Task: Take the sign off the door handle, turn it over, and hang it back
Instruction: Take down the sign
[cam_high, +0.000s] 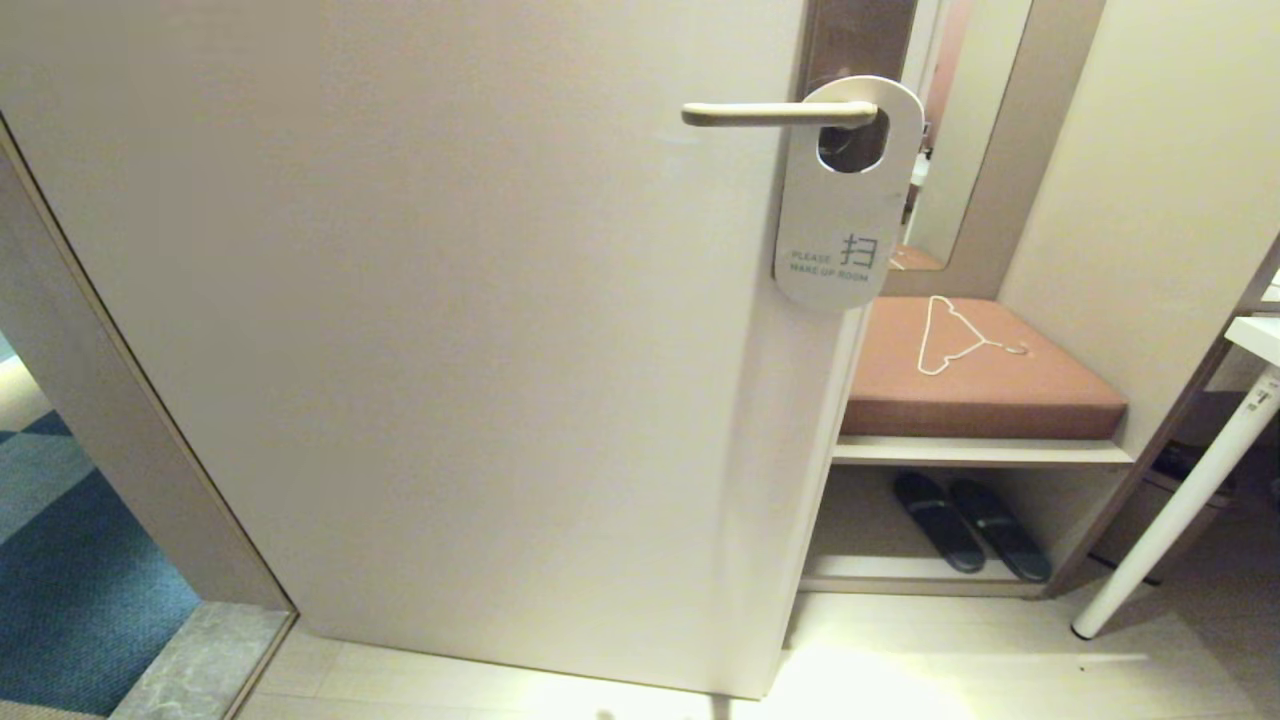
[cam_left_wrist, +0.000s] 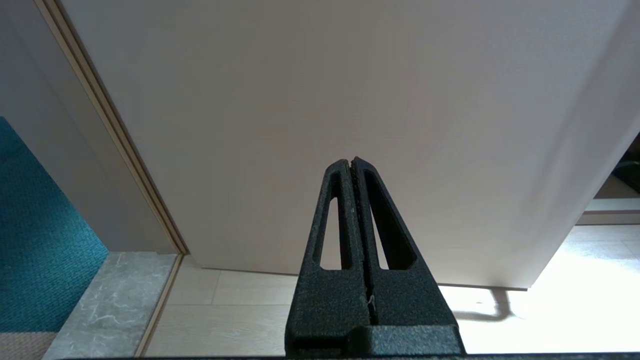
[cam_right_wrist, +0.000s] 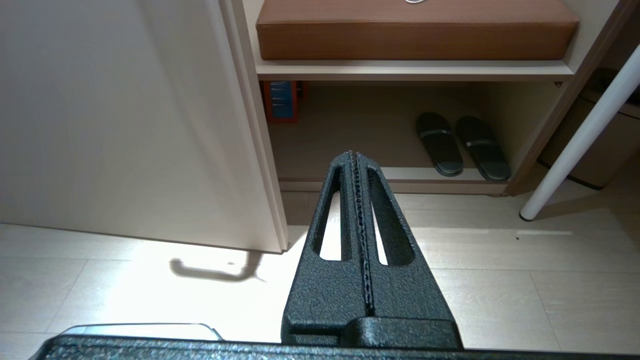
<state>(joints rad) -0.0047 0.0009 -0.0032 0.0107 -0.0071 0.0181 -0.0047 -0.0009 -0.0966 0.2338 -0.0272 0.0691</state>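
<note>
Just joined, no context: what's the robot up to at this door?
Nothing is being handled. The sign hangs on the door handle, white "PLEASE MAKE UP ROOM" side out. The left end effector is shut, low before the door; the right end effector is shut, low near the door's edge, facing the slippers.

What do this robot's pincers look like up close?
Both look alike. The left pincer and the right pincer are matte black with a rough, grainy surface. Each has two long fingers that taper to a narrow tip, and each finger has a long slot cut through it. The inner faces where the fingers meet are finely ribbed. No cables or markings show, and the arms themselves are out of view.
</note>
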